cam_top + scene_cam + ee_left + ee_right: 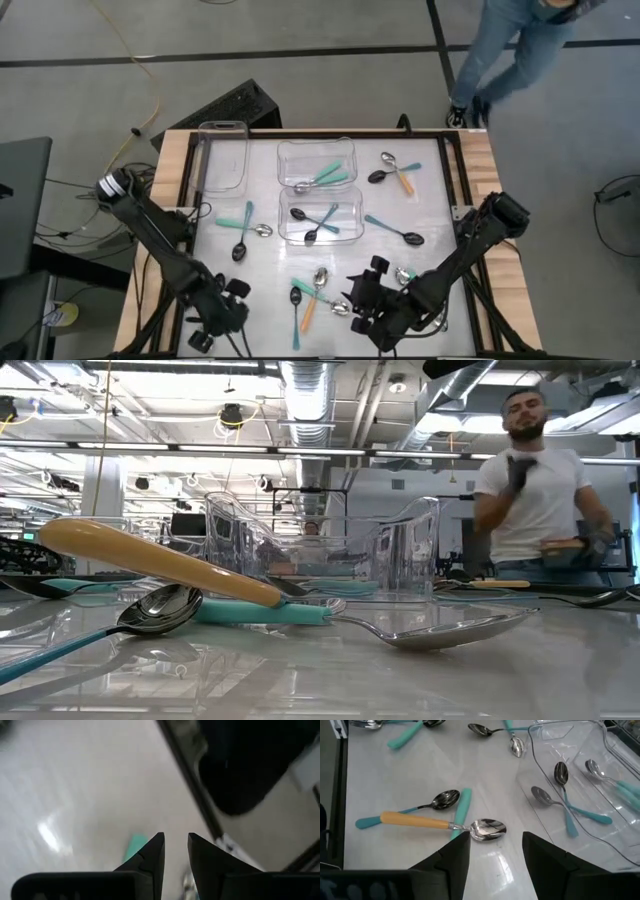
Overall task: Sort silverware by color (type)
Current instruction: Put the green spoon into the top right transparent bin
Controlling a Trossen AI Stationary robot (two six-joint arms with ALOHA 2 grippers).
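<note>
Several small spoons lie loose on the white table. Near the front edge an orange-handled silver spoon (420, 821) lies across a teal handle, with a teal-handled black-bowled spoon (445, 800) beside it. My right gripper (495, 840) hovers open just short of the orange spoon's bowl (487, 829), slanting down; it shows in the high view (352, 300) too. My left gripper (176, 840) stands over spoons at the front left (235, 298), its fingers a narrow gap apart with nothing between them. Two clear tubs (283, 152) (285, 200) hold teal-handled spoons.
An empty clear tub (222, 130) stands at the far left. More spoons lie left of the tubs (245, 225), right of them (395, 230) and at the far right (395, 172). A person (510, 50) stands beyond the table's far edge.
</note>
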